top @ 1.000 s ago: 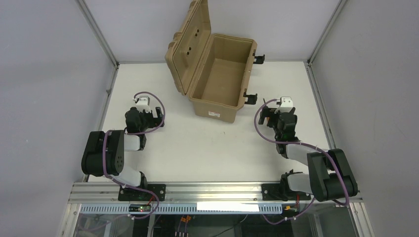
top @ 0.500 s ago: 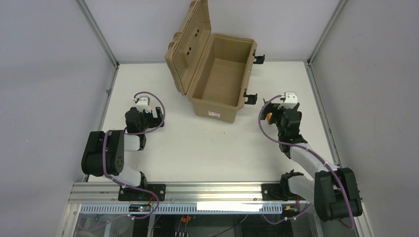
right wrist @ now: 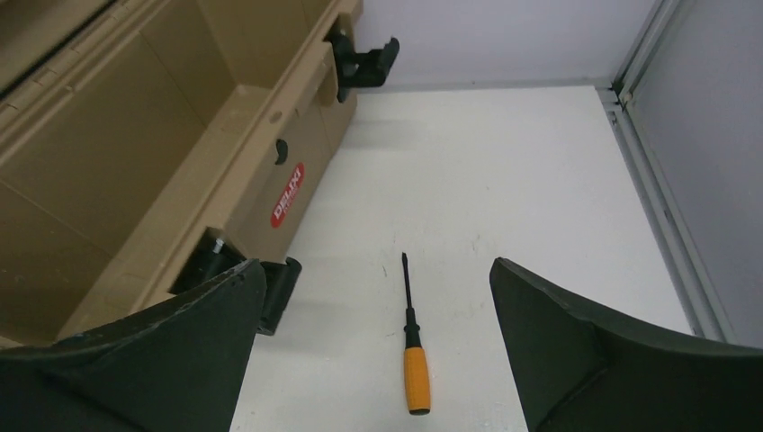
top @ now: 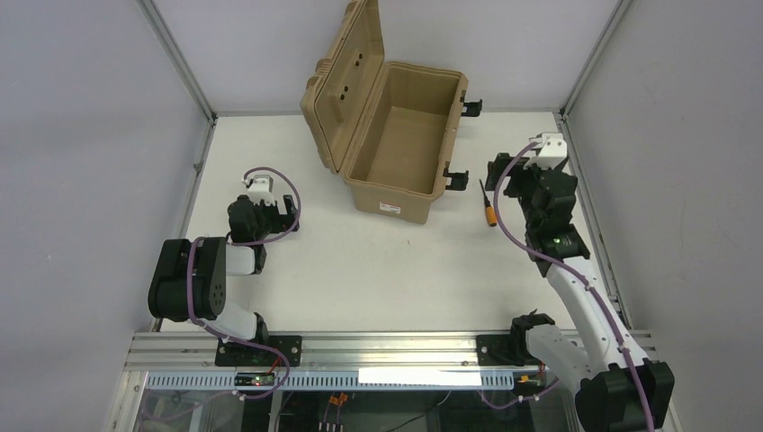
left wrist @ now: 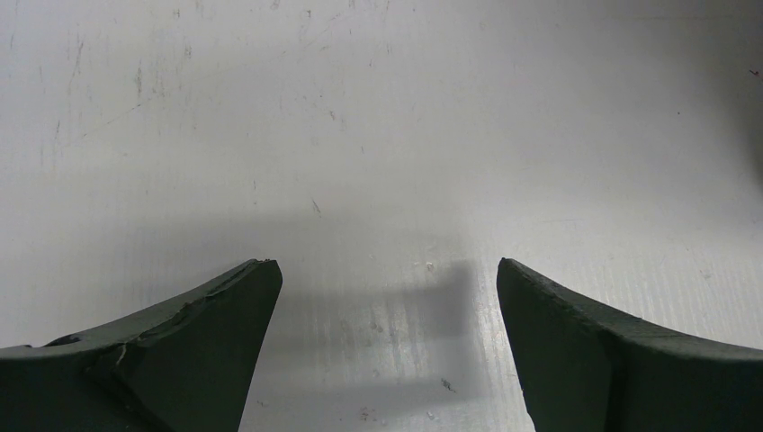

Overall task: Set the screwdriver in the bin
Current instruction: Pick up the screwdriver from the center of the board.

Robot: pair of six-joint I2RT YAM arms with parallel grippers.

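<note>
The screwdriver (top: 490, 209), with an orange handle and thin black shaft, lies flat on the white table just right of the bin's front corner. In the right wrist view the screwdriver (right wrist: 415, 364) lies below and between my fingers, tip pointing away. The tan bin (top: 396, 193) stands open at the back centre with its lid (top: 346, 81) raised, and it also shows in the right wrist view (right wrist: 162, 135). My right gripper (top: 522, 184) (right wrist: 378, 306) is open and empty, raised above the screwdriver. My left gripper (top: 274, 209) (left wrist: 387, 297) is open and empty, low over the bare table at the left.
Two black latches (top: 457, 178) hang off the bin's right side near the screwdriver, and both show in the right wrist view (right wrist: 270, 292). A metal frame rail (top: 580, 180) and grey walls close the table on the right, back and left.
My right gripper has moved back and to the right, away from the table, uncovering the screwdriver lying there. The left arm and the bin have not moved.
</note>
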